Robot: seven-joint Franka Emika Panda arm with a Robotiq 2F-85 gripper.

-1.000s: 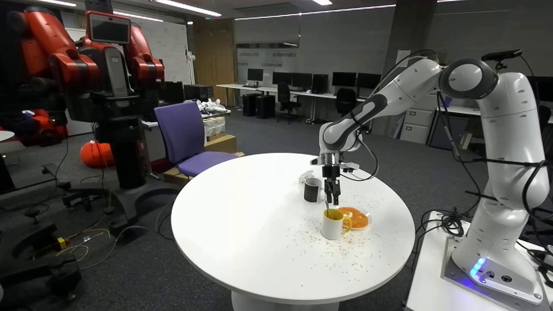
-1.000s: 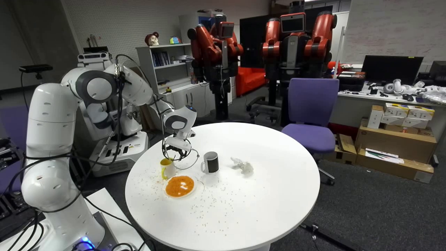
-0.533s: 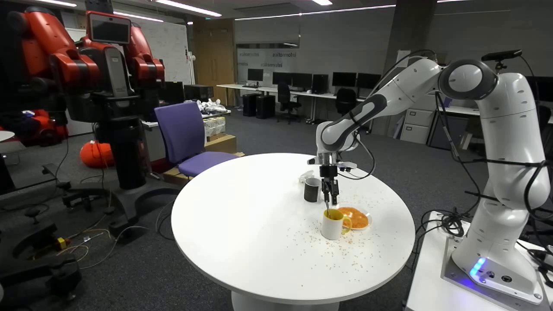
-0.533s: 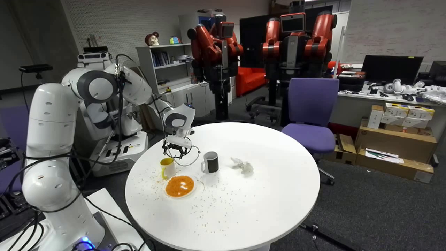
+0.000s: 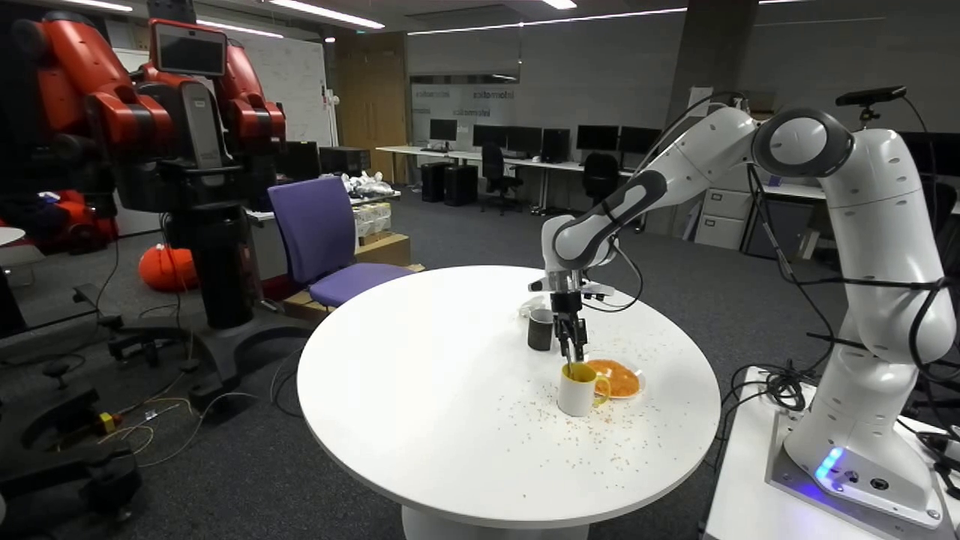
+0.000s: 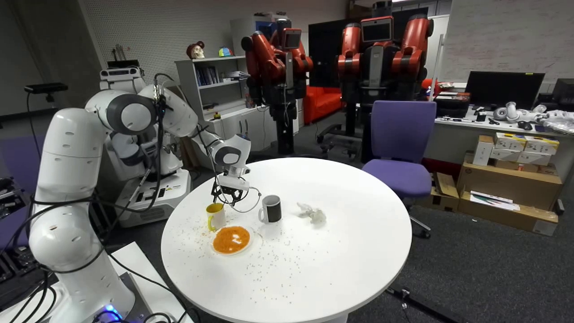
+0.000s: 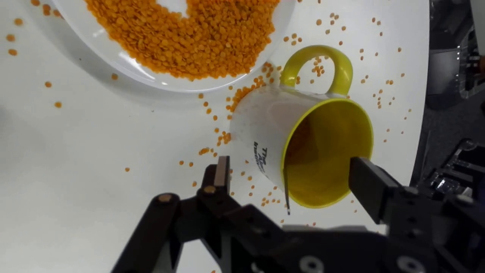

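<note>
Gripper (image 7: 290,176) spread wide above yellow-handled mug (image 7: 261,117), nothing gripped; thin utensil (image 7: 287,191) leans in mug, rim probably propping it up within gripper's spread. White plate (image 7: 178,83) of orange lentils (image 7: 189,47) just beside mug.

"What's in the way below the gripper (image 7: 291,172)?"

"The yellow mug (image 7: 261,117), close beneath it, and a thin rod (image 7: 287,187) sticking up from it. In the wrist view there's room between the rod and each jaw."

"And sideways?"

"The plate (image 7: 98,38) lies just beside the yellow mug. The black mug (image 6: 274,210) blocks another side, though a gap separates the two mugs."

"Where's the most room?"

"On the table (image 6: 358,233), past the black mug and crumpled plastic (image 6: 314,215), away from the arm (image 6: 181,114)."
</note>
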